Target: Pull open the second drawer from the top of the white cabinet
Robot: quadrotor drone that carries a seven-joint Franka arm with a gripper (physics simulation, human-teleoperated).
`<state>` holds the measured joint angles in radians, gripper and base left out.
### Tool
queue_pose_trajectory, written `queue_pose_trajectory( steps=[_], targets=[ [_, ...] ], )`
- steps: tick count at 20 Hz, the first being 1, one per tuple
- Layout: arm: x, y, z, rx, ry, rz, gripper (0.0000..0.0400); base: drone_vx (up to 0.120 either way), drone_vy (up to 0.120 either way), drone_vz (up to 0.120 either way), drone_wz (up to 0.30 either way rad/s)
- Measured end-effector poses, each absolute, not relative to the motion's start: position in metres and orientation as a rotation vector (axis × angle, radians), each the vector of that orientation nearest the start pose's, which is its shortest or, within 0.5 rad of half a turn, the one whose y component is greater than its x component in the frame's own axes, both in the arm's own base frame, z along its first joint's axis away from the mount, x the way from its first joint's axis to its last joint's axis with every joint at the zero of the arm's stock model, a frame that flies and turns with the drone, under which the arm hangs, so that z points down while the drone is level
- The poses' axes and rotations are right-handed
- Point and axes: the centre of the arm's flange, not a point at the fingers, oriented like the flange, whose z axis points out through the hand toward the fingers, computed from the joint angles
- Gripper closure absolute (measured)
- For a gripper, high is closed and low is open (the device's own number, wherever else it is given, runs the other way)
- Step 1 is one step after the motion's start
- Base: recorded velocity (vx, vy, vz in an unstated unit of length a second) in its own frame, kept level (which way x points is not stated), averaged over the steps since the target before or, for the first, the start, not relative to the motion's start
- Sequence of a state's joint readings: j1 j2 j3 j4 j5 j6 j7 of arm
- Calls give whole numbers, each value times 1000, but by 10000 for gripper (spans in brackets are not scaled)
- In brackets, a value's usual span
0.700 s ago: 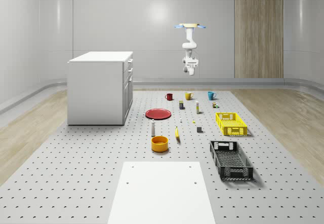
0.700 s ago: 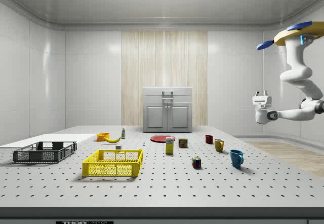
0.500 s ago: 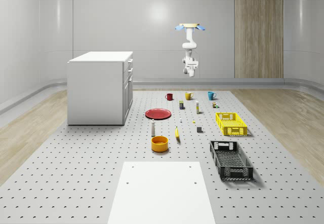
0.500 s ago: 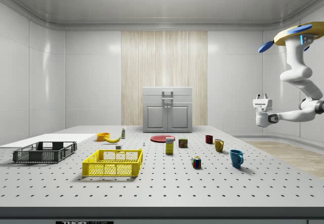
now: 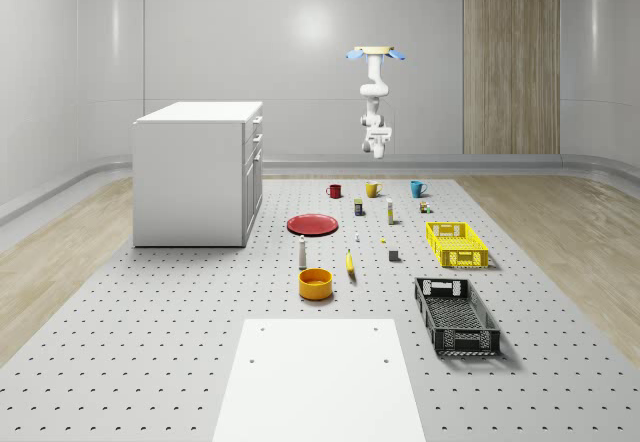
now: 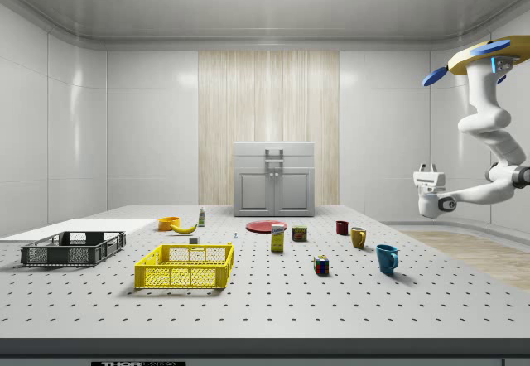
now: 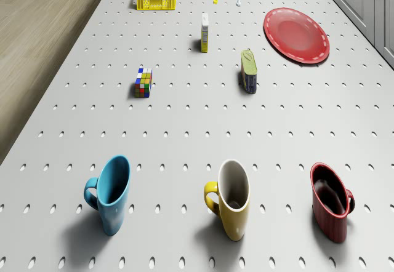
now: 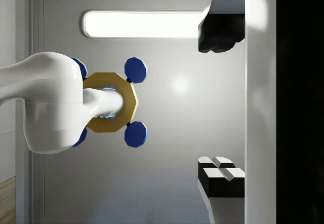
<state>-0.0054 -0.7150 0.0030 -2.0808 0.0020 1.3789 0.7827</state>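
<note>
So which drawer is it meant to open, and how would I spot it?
Find the white cabinet standing on the perforated table, toward the whole-scene view's left. Its front, facing the red plate, carries a short stack of drawers above two doors. The target is the second drawer from the top; its neighbour sits directly under the cabinet's top.

Yellow octagonal drone [image 8: 109, 102] body with round blue rotors [image 8: 135, 69]; glossy white rounded arm [image 6: 489, 130]; white gripper [image 8: 221, 97] tipped with black fingers [image 8: 217, 39].
</note>
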Motion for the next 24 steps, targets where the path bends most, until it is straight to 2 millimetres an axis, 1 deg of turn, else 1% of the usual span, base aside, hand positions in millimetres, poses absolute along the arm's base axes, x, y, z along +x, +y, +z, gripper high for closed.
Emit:
queue_pose_trajectory(
  steps=[1, 6, 8, 9, 10, 12, 14, 22, 24],
  targets=[
    [304, 0, 681, -2897, 1200, -20, 98, 0, 0, 40, 0],
    [304, 0, 688, -2896, 1200, -26, 99, 0, 0, 120, 0],
    [304, 0, 689, -2896, 1199, -28, 100, 80, 0, 120, 0],
    [304, 0, 690, -2895, 1199, -29, 100, -80, 0, 120, 0],
    [304, 0, 690, -2895, 1199, -30, 100, -120, 0, 40, 0],
    [304, 0, 691, -2895, 1199, -33, 100, 20, -20, 0, 0],
    [304, 0, 691, -2894, 1199, -35, 100, 120, -120, 0, 0],
    [303, 0, 691, -2893, 1198, -45, 100, 120, -120, 115, 0],
    [303, 0, 691, -2893, 1198, -47, 100, 120, -120, 0, 0]
  ],
)
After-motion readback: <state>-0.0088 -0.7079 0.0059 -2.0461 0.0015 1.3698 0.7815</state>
